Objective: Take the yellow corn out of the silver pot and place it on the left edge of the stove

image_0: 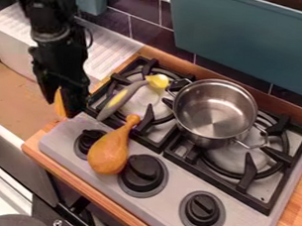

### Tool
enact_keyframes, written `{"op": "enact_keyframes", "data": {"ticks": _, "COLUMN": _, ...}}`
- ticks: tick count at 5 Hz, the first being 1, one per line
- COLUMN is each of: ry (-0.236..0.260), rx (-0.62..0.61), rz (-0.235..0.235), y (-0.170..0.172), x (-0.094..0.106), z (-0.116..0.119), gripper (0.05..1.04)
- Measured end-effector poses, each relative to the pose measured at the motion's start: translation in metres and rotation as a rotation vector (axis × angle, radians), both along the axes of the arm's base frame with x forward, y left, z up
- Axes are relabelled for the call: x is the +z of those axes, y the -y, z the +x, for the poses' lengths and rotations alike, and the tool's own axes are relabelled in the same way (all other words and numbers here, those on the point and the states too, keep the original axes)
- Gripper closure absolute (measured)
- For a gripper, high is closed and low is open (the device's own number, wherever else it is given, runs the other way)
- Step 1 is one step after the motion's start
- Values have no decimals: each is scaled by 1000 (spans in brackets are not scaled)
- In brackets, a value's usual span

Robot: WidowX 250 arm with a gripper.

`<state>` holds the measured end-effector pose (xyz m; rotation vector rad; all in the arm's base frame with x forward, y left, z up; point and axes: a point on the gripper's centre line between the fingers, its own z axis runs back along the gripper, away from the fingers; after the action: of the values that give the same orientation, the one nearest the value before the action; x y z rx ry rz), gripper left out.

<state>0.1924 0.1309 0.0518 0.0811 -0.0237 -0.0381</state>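
Observation:
The black gripper [64,105] hangs at the left, over the sink's right side and near the stove's left corner. A narrow orange thing [60,103] shows right at its lower end; whether it is held cannot be made out. To the right, a grey and yellow utensil [122,100] with a yellow head lies slanted over the left burner. An orange-brown toy drumstick [109,153] rests on the stove's front left, its thick end by the knobs and its thin end towards the burner. An open metal pot [214,113] stands on the right burner's grate.
The stove [168,206] has black grates and several black knobs along its front. Behind it is a dark tiled wall [148,30] with teal panels [246,43] above. The sink [13,90] and a white ribbed drainboard [113,47] are at left.

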Motion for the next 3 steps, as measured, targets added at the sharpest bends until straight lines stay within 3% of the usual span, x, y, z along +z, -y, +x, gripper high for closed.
{"op": "enact_keyframes", "data": {"ticks": 1, "ry": 11, "rx": -1, "rz": 0, "y": 5, "x": -15, "z": -4, "gripper": 469}}
{"op": "enact_keyframes", "data": {"ticks": 3, "ry": 29, "rx": -4, "rz": -4, "y": 6, "x": -19, "z": -2, "gripper": 469}}
